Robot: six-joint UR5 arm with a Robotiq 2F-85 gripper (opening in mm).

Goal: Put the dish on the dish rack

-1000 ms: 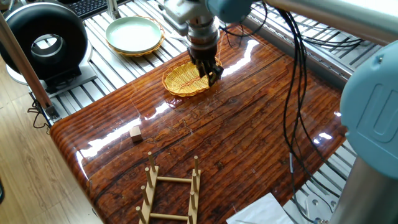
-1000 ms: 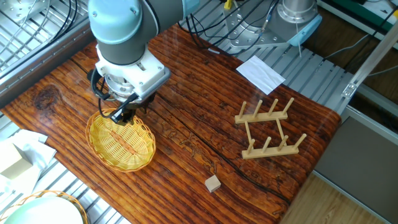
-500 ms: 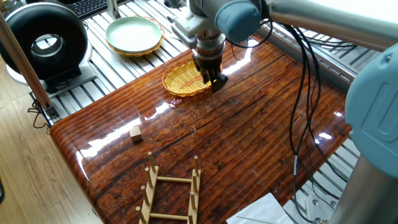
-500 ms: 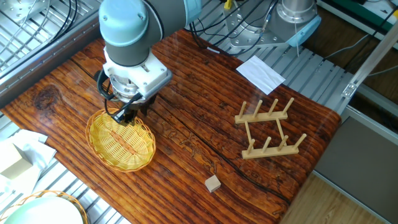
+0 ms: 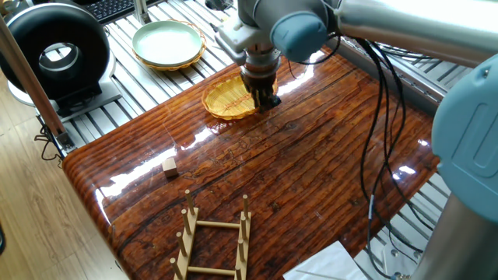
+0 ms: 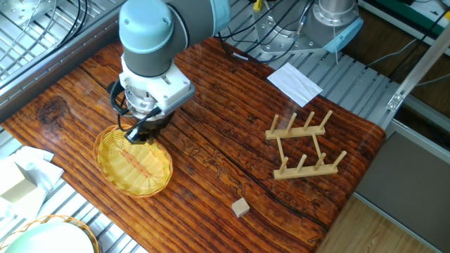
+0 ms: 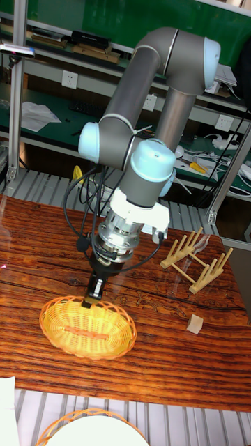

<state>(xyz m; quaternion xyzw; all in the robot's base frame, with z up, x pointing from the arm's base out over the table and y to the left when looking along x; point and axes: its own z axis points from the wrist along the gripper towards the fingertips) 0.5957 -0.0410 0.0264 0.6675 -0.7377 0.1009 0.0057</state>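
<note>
The dish [image 5: 226, 99] is a shallow yellow wicker oval lying near the far edge of the wooden table; it also shows in the other fixed view [image 6: 132, 164] and the tall view [image 7: 86, 327]. My gripper [image 5: 263, 98] [image 6: 138, 133] [image 7: 90, 297] points down at the dish's rim on the side facing the table's middle, fingers closed on the woven edge. The dish looks slightly shifted and tipped at that rim. The dish rack [image 5: 215, 239] [image 6: 303, 145] [image 7: 196, 260], light wood with upright pegs, stands bare at the opposite end of the table.
A small wooden cube [image 5: 170, 165] [image 6: 241, 206] lies between dish and rack. A pale green plate in a wicker holder [image 5: 167, 43] sits on the metal slats beyond the dish. A black round device [image 5: 58, 50] stands at the left. White paper [image 6: 295, 81] lies near the rack.
The gripper came down onto the dish's rim and its fingers closed. The dish has shifted a little and its outline has narrowed.
</note>
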